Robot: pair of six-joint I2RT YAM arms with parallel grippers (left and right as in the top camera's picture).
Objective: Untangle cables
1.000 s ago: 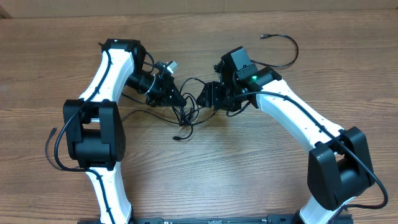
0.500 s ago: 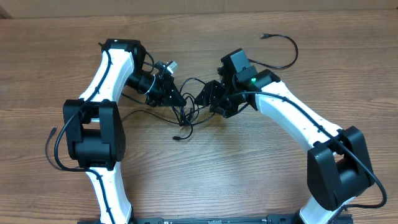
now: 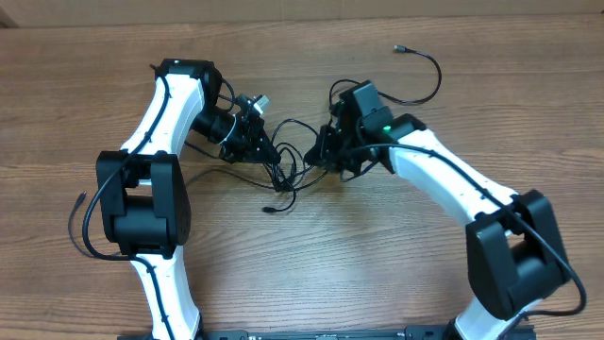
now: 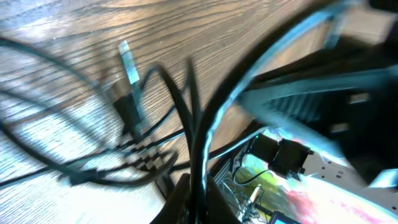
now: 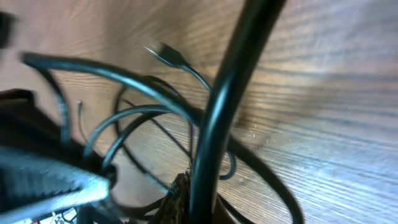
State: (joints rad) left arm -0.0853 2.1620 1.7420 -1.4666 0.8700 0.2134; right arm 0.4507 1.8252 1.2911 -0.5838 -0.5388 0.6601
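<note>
Toward the table's (image 3: 377,264) far middle, the cables (image 3: 286,176) bunch between left pincer (image 3: 266,150) and right pincer (image 3: 318,157), each pinching a strand; light, limp, slippery cords, probably best gripped close beside a plug (image 3: 269,209).

We see two arms, each built of glossy white link shells joined by bulky black housings. On the left arm (image 3: 162,111), a thin black cable runs along the white shell, and a loose black loop (image 3: 83,227) hangs beside its lower joint. The right arm (image 3: 448,179) matches it, with a thick black cable arching over its white link and a small green light (image 3: 385,119) on its black wrist block. Close up, the fingers (image 4: 176,202) look dark and blurred.
</note>
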